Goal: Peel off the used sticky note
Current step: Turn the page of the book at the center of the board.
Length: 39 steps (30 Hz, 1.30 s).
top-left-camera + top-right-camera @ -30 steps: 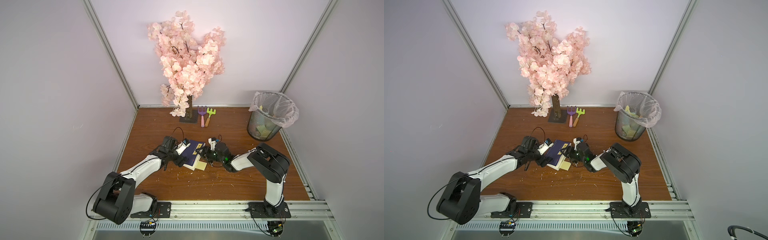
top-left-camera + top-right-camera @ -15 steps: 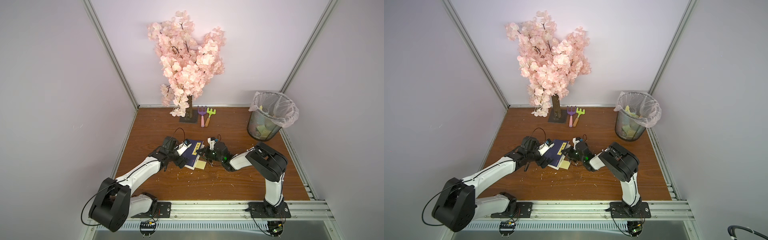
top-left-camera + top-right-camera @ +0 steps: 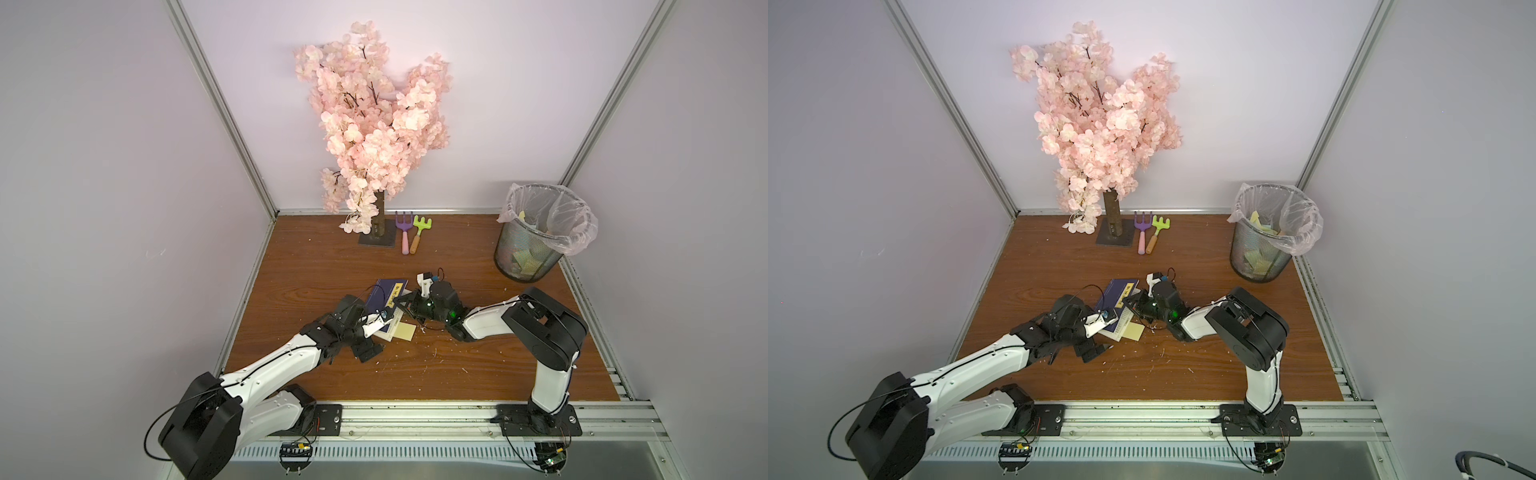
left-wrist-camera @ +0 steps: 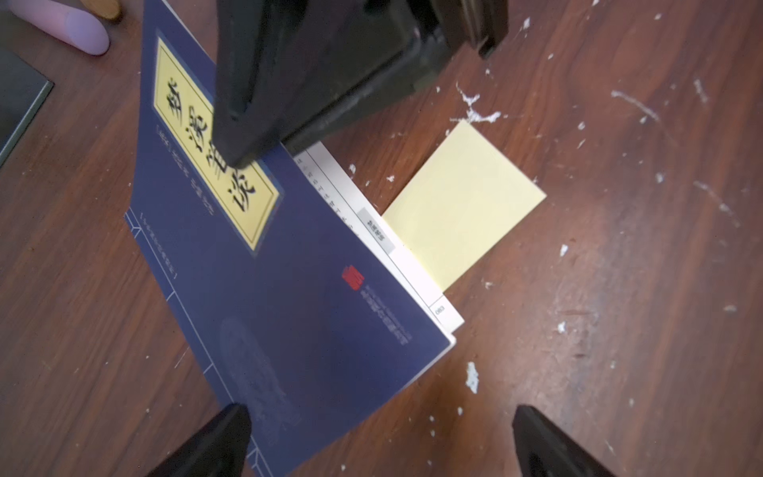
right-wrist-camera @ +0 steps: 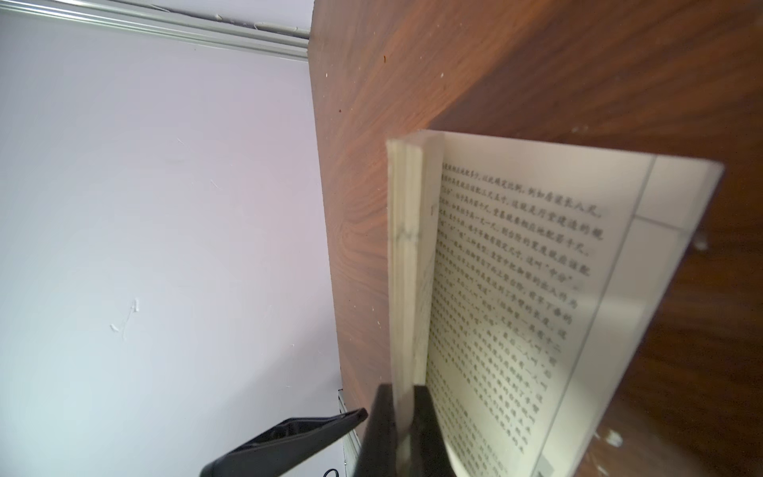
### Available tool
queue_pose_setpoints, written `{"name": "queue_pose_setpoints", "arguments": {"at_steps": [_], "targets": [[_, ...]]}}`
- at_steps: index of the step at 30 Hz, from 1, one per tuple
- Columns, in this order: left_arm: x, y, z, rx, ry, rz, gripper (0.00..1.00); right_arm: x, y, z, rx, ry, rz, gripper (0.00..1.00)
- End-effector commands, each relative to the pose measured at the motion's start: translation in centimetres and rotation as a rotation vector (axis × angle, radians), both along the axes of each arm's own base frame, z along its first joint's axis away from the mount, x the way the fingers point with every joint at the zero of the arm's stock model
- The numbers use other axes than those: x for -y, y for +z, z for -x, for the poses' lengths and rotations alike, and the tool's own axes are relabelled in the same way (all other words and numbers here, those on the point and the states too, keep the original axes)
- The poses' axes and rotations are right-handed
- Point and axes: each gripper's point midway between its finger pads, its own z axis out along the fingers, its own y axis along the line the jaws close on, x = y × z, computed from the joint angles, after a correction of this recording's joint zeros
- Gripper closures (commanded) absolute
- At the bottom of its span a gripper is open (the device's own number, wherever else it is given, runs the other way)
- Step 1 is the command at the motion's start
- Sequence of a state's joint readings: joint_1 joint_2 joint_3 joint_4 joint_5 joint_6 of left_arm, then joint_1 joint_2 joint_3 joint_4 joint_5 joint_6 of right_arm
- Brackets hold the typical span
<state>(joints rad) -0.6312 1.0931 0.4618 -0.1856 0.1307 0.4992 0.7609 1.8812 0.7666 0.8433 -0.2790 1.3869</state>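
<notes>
Book [image 3: 384, 297] sat on the tabletop [image 3: 457, 365] in both top views. Left wrist view: sticky note [image 4: 462, 198] jutted from under its pages [image 4: 413, 276], left end effector [image 4: 384, 437] spread wide above. Right wrist view: right end effector [image 5: 402, 417] clamped lifted pages; holding steady would ease pinching the note's free corner.

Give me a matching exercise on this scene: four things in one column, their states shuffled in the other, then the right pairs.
Things
1. sticky note
2. left gripper
3. right gripper
4. waste bin

States
A. clamped on a lifted sheaf of the book
B. lined with a clear bag
C. open wide
D. pale yellow, poking out from under a page

Pairs: 1-D, 2-C, 3-A, 4-B
</notes>
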Motion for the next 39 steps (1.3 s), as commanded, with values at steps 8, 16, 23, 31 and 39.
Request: {"name": "queue_pose_setpoints", "arguments": {"at_steps": [8,16,23,31,39], "targets": [[2.2,1.2,-2.8,0.291,0.019,-0.041,0.02,-0.4,2.0,-0.1,-0.004,-0.009,-0.093,1.0],[2.7,1.2,-3.4,0.326,0.026,-0.068,0.08,-0.5,2.0,0.0,-0.009,-0.004,-0.11,1.0],[2.6,1.5,-3.0,0.31,0.03,-0.056,0.5,-0.4,1.3,0.0,-0.021,-0.009,-0.097,0.99],[2.4,2.0,-2.7,0.285,0.061,-0.032,0.92,0.2,0.8,-0.2,0.001,-0.018,-0.038,0.87],[1.4,2.5,-4.4,0.13,0.169,0.103,0.98,1.9,1.1,0.3,0.055,-0.014,0.085,0.51]]}}
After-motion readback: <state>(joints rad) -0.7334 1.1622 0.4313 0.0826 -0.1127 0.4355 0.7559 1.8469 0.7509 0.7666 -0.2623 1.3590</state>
